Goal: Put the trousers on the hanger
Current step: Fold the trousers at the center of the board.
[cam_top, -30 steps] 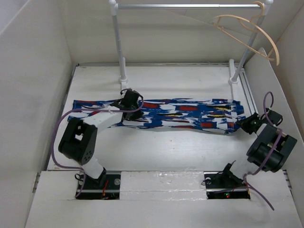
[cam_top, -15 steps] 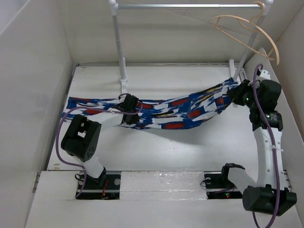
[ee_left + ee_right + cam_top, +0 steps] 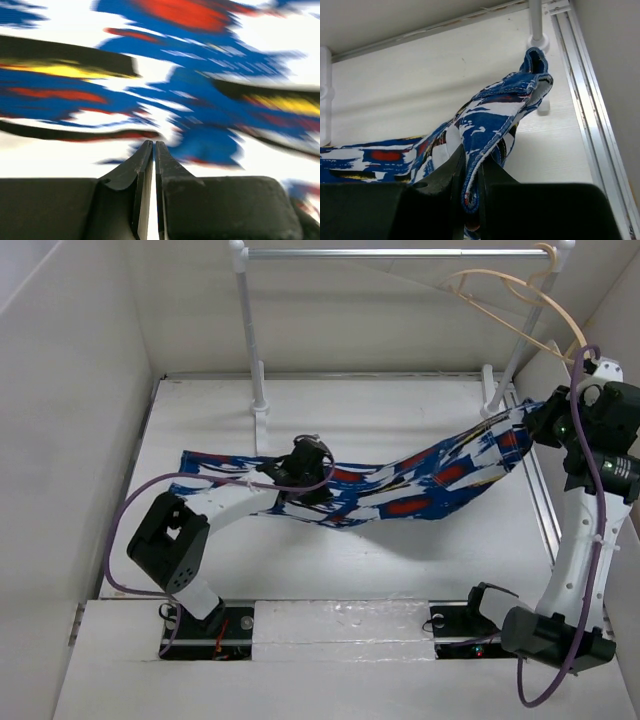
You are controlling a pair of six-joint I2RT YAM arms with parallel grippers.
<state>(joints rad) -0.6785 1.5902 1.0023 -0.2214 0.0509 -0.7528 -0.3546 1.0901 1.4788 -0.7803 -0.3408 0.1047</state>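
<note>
1. Top view: the soft bright blue trousers with white, red, black and yellow streaks (image 3: 400, 480) hang in a long curve. One end lies on the white table (image 3: 200, 410). The other end is lifted by the right gripper (image 3: 535, 425), below the thin pale wooden hanger (image 3: 520, 315) on the grey metal rail (image 3: 400, 254). The left gripper (image 3: 303, 485) is at the middle of the cloth. I think that if it holds the cloth back, the lifted edge can slip out. A push can also knock the hanger off the rail. No writing is readable.
2. Left wrist view: the left gripper (image 3: 154, 145) has its jaws pressed together, with the tips at the blurred trousers (image 3: 200, 100). I cannot tell if a fold is caught. No label shows.
3. Right wrist view: the right gripper (image 3: 471, 170) pinches a stitched edge of the trousers (image 3: 490, 115). Only a narrow hem is held, so the hanging weight may pull it free. No brand is visible.
</note>
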